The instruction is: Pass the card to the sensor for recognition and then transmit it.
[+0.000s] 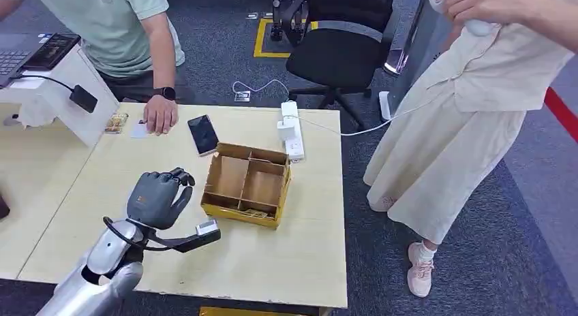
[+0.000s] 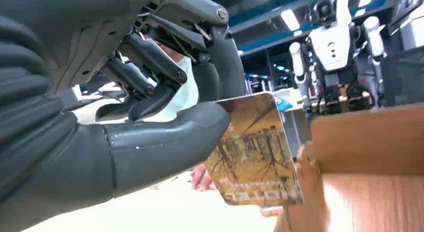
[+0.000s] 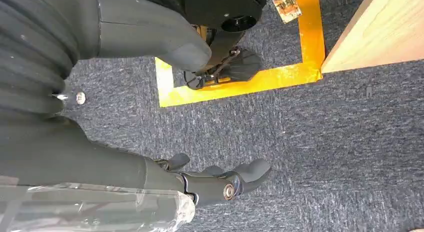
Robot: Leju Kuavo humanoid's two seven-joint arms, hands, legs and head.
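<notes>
The left hand pinches a card printed with brown trees on gold, just beside the cardboard box on the counter. The right hand hangs with fingers apart, holding nothing.

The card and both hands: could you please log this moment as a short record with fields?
card: pinched between thumb and fingers of the left hand, printed with brown trees
left hand: raised over the table, beside the cardboard box
right hand: hangs over the carpet, fingers apart, holding nothing
cardboard box: open, with compartments, near the table's middle
phone: flat on the table beyond the box
person's hand: resting on the table's far edge
</notes>
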